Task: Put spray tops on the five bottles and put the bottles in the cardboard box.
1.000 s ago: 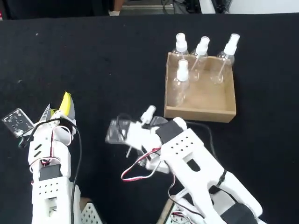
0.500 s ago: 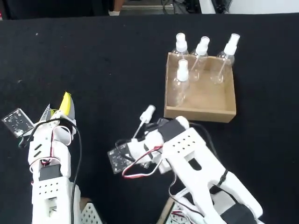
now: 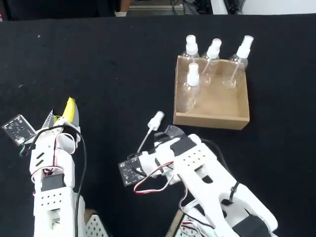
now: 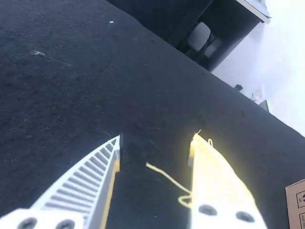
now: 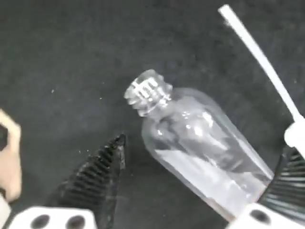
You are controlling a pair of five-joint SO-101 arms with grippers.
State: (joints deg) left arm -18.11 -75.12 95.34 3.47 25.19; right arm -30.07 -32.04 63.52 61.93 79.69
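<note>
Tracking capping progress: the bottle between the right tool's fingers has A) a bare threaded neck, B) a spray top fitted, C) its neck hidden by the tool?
A: the bottle shows open threads, and a loose spray top lies beside it.

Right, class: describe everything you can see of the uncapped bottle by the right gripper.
The bottle is small, clear, plastic by its look, with a ribbed threaded neck and no top. It lies on its side on the black table, between the fingers of the open right gripper. A loose spray top lies beside it.
</note>
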